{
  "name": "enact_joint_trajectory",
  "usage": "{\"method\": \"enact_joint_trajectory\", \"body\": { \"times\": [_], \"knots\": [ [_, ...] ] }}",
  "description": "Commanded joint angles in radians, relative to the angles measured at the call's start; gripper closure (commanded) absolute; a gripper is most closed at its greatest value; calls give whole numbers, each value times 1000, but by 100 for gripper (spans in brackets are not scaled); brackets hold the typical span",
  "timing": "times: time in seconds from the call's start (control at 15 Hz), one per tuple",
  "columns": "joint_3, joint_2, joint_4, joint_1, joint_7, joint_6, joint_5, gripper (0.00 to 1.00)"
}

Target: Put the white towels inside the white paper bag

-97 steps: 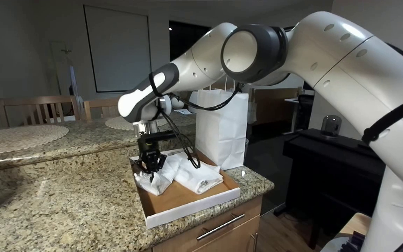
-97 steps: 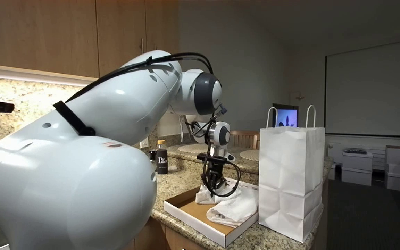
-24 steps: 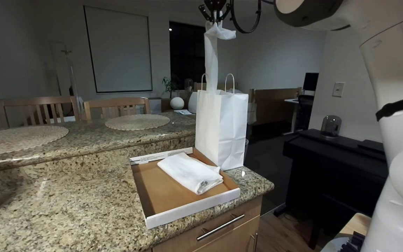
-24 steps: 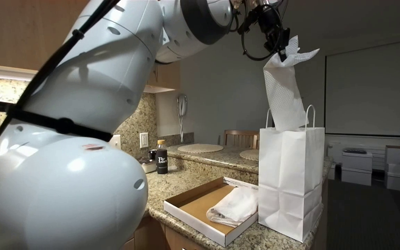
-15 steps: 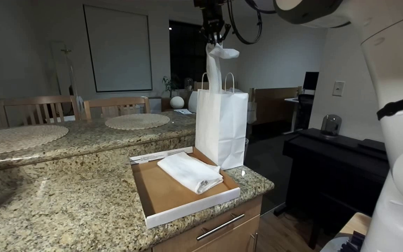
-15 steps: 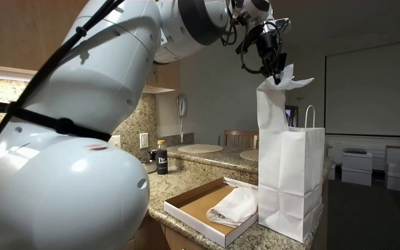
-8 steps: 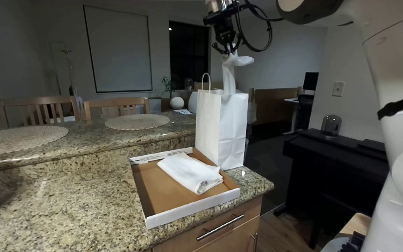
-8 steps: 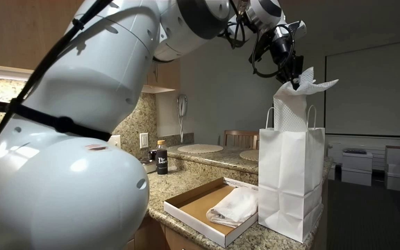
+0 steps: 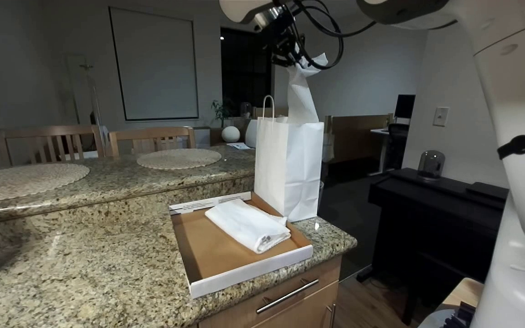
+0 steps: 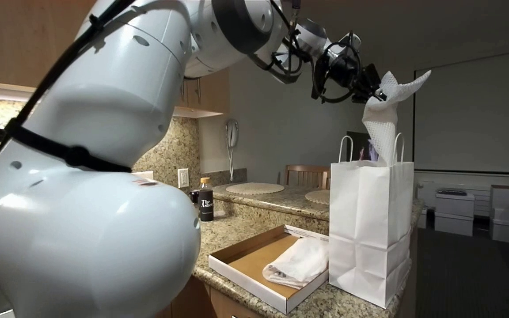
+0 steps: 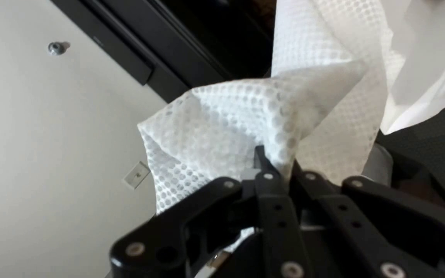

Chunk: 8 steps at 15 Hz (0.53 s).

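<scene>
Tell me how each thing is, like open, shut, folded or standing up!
White paper bag: standing upright, paper creased
Cardboard tray: lidless, flat on the counter
Gripped white towel: hanging from the jaws, top corners sticking out, lower end hidden at the bag's rim
Jaws: shut on that towel
Other white towel: folded, lying in the tray
Drawer: shut
Dark bottle: capped, standing upright
Upper cabinet doors: shut

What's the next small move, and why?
I'd probably open the tool now to let go: it grips one towel above the white paper bag, and in both exterior views the towel's lower end seems to dip inside while the rest sticks up above.
</scene>
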Motion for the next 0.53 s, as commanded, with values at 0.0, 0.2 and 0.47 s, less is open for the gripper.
{"method": "enact_joint_trajectory", "body": {
  "times": [0.0,0.2,0.47],
  "knots": [
    [-18,-51,-117,75,69,3,-167,94],
    [-21,-60,-161,101,91,-20,-227,62],
    [-17,-84,-199,102,114,-25,-225,36]
  ]
}}
